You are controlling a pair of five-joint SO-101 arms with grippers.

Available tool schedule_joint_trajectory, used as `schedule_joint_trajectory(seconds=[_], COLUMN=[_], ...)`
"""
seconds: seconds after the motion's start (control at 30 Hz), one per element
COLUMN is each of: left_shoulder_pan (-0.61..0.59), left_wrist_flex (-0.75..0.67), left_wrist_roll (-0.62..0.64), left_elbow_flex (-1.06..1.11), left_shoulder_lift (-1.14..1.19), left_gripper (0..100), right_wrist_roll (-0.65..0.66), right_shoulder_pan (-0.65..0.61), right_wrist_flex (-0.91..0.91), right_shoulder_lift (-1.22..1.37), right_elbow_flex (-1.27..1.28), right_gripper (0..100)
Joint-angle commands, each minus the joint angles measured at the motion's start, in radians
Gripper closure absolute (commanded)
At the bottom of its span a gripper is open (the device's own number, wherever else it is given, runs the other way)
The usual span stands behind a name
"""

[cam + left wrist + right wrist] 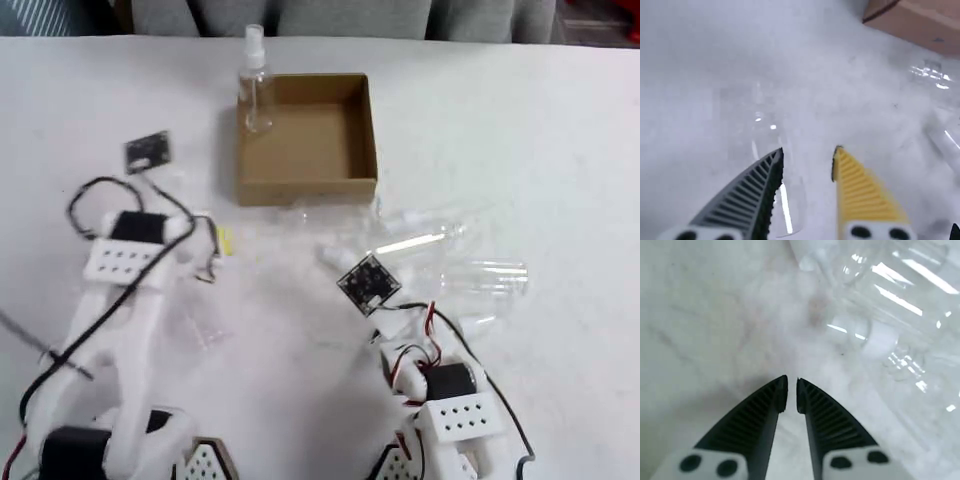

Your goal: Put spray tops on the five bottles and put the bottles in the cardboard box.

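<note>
You're at pickup: left gripper (807,160), fingers spread wide, hangs over a lying bottle (760,145) off the box's (305,140) near-left corner. Right gripper (791,390), pinched together on nothing, sits by the pile (900,295) near the box's front. Next, lower and grip squarely.

Both arms are white printed shells around black motor blocks, each bearing a white plate dotted with two rows of holes. The left arm (118,300) trails looping black cable (85,195), the right arm (455,410) red and black wires (432,325). The left gripper (807,155) pairs a grey ribbed finger with a yellow one; the right gripper (792,387) has two black ribbed fingers.
</note>
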Motion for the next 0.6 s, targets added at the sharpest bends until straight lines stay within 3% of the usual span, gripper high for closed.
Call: schedule_joint_trajectory(seconds=[0.0,0.27,0.57], left_shoulder_pan=[-0.094,-0.059,-0.067], left_wrist_flex=[0.037,-0.069,-0.071], left_wrist_roll=[0.005,0.015,0.077], left_elbow_flex=[0.025,0.101,0.08], left_shoulder_lift=[-0.108,-0.002,0.065], left_gripper=[89,75,77], right_wrist_roll=[0.015,0.017,0.017], right_shoulder_pan=[0.001,-0.018,-0.019], right_wrist_flex=[-0.015,-0.013,-0.012], right_shoulder_lift=[-0.004,-0.004,-0.004], right_elbow_flex=[-0.005,-0.003,-0.003], right_gripper=[98.1,98.1,98.1])
